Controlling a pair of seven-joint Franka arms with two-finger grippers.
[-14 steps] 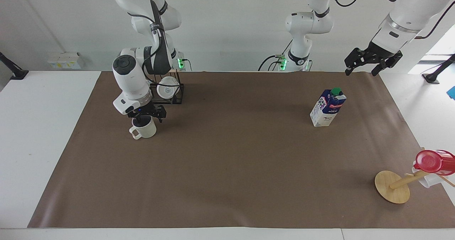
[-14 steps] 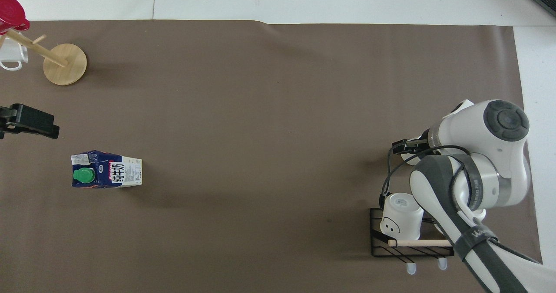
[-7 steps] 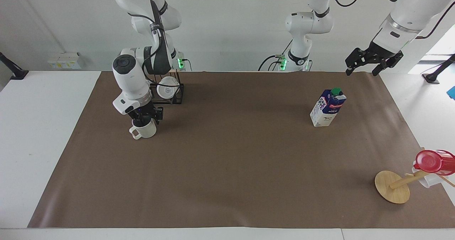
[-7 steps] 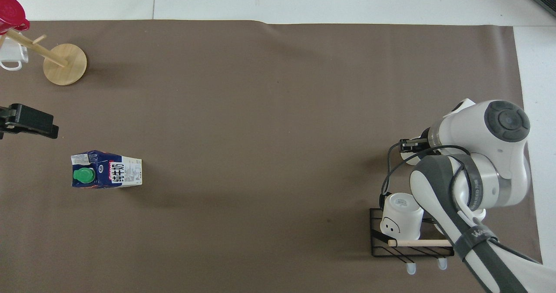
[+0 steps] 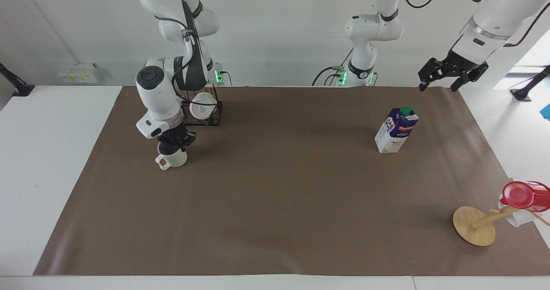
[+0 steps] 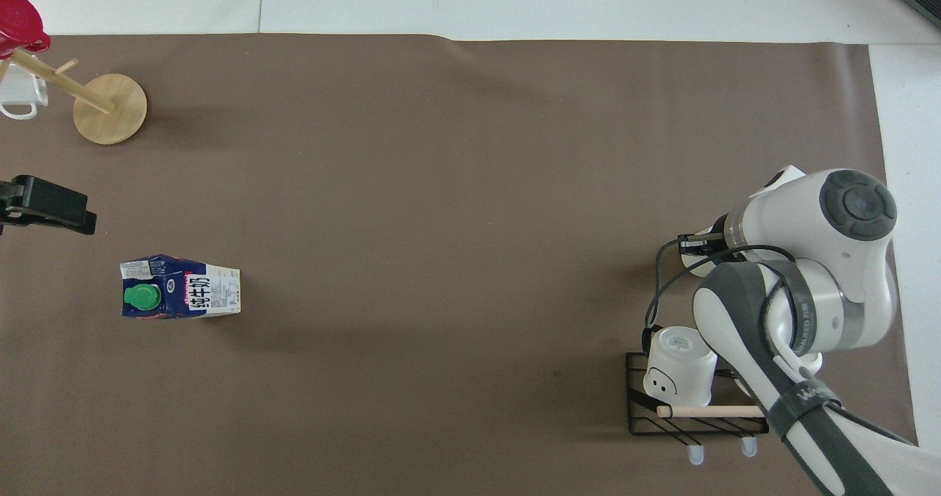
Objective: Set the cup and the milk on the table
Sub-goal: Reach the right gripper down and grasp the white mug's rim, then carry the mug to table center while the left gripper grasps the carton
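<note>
Fingers on the right end effector (image 5: 175,142) have just snapped together: a second ago they stood spread over the cream mug (image 5: 172,158), and now they pinch its rim from above, one finger seemingly dipped inside the dark interior. The mug itself sits on the brown paper sheet (image 5: 275,204) toward the right arm's end of the bench (image 5: 43,161), a little farther from the robots than the black wire rack (image 5: 210,111), its loop handle pointing away from the rack. To my eye this grip means the mug is about to be lifted and carried, so its placing is only beginning.

Over at the other end, the left end effector (image 5: 451,73) hangs in the air with its fingers spread, holding nothing, above the edge of the paper; that arm waits. The milk carton (image 5: 396,130) stands upright on the paper nearby, green cap up, untouched and well apart from the mug.

Brown paper covers most of the white bench and lies fairly flat. A white mug with a printed face (image 6: 678,371) rests tipped in the rack. Toward the left arm's end, a wooden mug tree (image 5: 475,226) stands upright with a red plastic cup (image 5: 525,195) on it. White wall rises at the robots' end, bases lit green
</note>
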